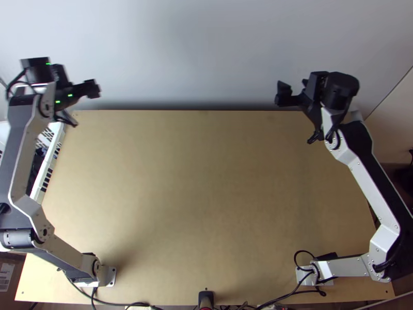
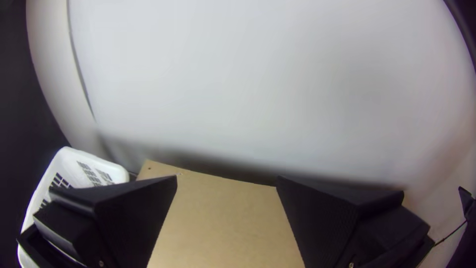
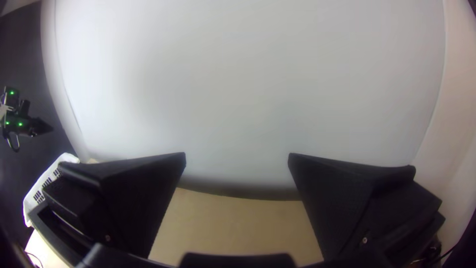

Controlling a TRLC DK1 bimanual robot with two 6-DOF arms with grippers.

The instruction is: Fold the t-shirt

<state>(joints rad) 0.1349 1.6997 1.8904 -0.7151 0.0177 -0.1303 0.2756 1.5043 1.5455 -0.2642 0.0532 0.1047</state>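
Looking like the fetch step, pre-fold; left gripper and right gripper spread, empty, near the table's far edge; can't tell where the t-shirt is, maybe the basket; next, lay it flat.

Top view steeply down on the table, both wrist views toward seemingly one pale wall

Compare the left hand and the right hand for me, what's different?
The left hand is near the table's far left corner, by the white basket; the right hand is near the far right corner. In the top view, the left hand points rightward, while the right hand points leftward. Both are black, open and holding nothing.
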